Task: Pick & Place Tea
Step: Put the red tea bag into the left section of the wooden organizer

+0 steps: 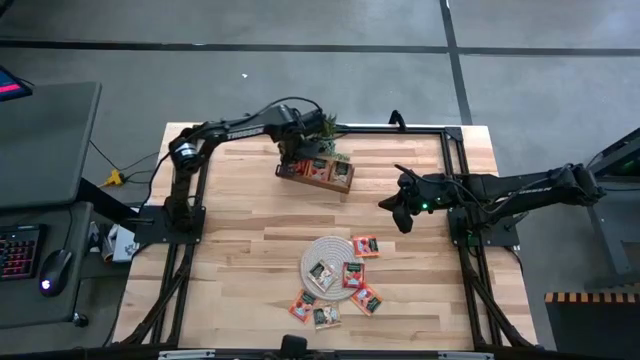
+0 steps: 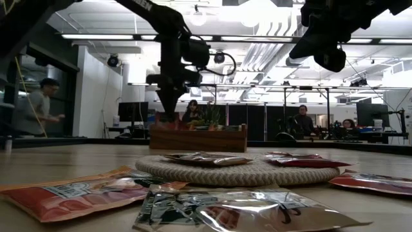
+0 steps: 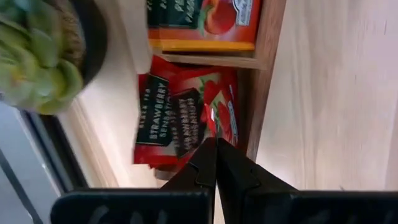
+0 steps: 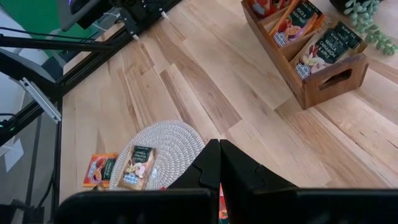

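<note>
1. On my overhead camera, the left gripper (image 1: 298,160) hangs over the wooden tray (image 1: 342,182) toward twelve o'clock on the table (image 1: 250,250), at the tray's nine o'clock end. The right gripper (image 1: 400,207) hovers above bare wood at about three o'clock of the tray, fingers pressed together, carrying nothing. The tea sachets (image 1: 324,272) mostly lie around six o'clock: two on the round woven mat (image 1: 322,252), others scattered just beside it, and more standing in the tray.

2. On my table-level camera, the mat (image 2: 244,173) sits mid-table with sachets (image 2: 205,158) lying flat on it. More sachets fill the foreground. The tray (image 2: 196,139) stands behind the mat, and the left gripper (image 2: 168,111) points straight down at its end compartment. The right gripper (image 2: 331,57) hangs high above the table. People (image 2: 40,106) are in the room beyond.

3. On my left wrist camera, the left gripper (image 3: 216,163) has its fingers pressed together directly above red strawberry sachets (image 3: 186,118) in the tray's end compartment; I see nothing pinched. A small green potted plant (image 3: 37,62) sits just beside the tray.

4. On my right wrist camera, the right gripper (image 4: 219,163) is closed and empty over the table, with the mat (image 4: 163,152), one pale sachet (image 4: 138,167) on it, and the tray (image 4: 317,87) in sight.
</note>
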You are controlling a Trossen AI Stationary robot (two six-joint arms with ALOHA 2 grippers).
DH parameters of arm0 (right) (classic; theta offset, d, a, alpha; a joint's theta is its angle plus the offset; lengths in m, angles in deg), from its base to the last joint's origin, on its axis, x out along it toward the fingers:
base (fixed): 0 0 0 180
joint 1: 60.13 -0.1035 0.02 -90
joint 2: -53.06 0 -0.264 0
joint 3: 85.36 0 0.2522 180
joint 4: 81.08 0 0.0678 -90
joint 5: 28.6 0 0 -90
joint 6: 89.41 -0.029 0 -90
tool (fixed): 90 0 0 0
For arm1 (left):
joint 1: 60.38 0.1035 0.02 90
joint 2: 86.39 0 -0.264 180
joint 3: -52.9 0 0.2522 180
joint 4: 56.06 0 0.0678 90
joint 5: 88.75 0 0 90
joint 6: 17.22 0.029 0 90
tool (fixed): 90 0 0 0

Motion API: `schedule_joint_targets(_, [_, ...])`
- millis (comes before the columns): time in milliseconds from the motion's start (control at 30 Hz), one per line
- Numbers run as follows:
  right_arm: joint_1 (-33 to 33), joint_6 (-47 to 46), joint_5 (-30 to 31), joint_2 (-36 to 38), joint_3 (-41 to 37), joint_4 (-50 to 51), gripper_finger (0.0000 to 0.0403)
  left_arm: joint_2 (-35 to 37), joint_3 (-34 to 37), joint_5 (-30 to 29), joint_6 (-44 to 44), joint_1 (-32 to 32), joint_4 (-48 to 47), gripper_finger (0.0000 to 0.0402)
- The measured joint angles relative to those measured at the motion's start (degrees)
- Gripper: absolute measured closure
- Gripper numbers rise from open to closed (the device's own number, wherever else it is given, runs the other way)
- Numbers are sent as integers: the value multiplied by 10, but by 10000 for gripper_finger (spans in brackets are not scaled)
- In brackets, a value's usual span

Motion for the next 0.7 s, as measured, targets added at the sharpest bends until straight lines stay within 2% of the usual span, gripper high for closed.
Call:
schedule_joint_targets(167, [0, 0, 1, 0, 0, 0, 403, -19, 1, -13, 4, -4, 19, 401])
schedule_joint_targets(700, [0, 1, 2, 0, 0, 3, 403, -16, 0, -36, 21, -4, 38, 402])
